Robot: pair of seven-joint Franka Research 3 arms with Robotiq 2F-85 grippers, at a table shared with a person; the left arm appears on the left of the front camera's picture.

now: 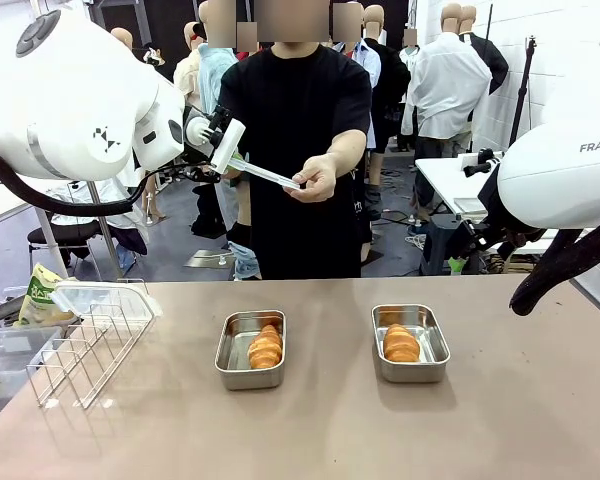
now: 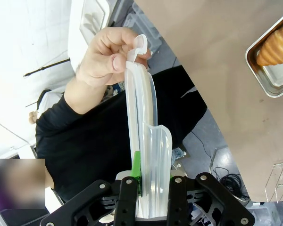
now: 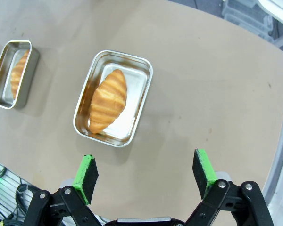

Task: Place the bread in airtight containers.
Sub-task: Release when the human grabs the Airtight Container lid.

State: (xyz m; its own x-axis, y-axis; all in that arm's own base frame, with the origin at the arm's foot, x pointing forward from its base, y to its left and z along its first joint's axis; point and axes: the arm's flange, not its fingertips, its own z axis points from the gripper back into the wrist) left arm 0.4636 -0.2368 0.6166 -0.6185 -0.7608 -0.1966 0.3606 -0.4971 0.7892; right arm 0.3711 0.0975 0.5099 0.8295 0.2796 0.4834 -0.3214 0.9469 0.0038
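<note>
Bright, even indoor light, soft shadows beside the tins [image 3: 144, 89], sharp focus (wrist views bow at edges).

Wire rack [image 1: 83, 352], snack bag [image 1: 38, 298], brown table [image 1: 330, 430]

Front camera faces across worktop [image 1: 320, 430] toward person [image 1: 295, 150]. Left wrist: close on lid [image 2: 142, 122]. Right wrist: looks down on tins [image 3: 137, 89], shared with front.
</note>
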